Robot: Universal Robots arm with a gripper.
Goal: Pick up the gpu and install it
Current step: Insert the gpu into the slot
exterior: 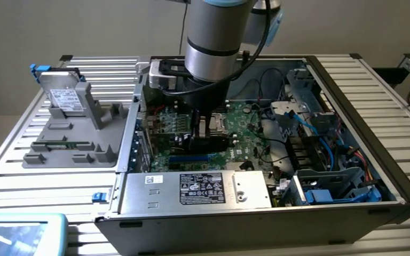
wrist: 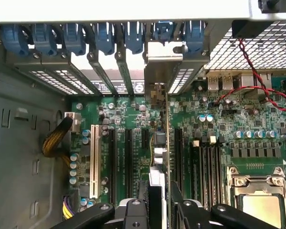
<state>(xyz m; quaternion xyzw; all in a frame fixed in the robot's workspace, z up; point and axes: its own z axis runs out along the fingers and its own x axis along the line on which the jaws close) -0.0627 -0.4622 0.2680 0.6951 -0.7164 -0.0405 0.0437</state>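
Standing on edge over the green motherboard [wrist: 133, 124], the gpu [wrist: 167, 143] is a flat circuit card, and the black two-fingered gripper [wrist: 158, 210] has its fingers clamped on it from both sides! The wrist view catches the card edge-on, a thin line running to its narrow silver metal bracket [wrist: 163, 67], right up at the row of blue plastic slot clips [wrist: 100, 38] on the case's rear wall. Whether the card is seated, I cannot tell. Over to the exterior view: the gpu [exterior: 171, 121] shows its dark face beneath the gripper [exterior: 206, 136], deep in the open black computer case [exterior: 262, 232]. At the exterior view's left, a grey moulded tray [exterior: 105, 157] holds a silver hard drive with white label [exterior: 66, 98] and a thin green memory stick [exterior: 62, 144]. Everything rests on a silver slatted metal table [exterior: 13, 181], with a plain beige wall [exterior: 84, 26] behind.
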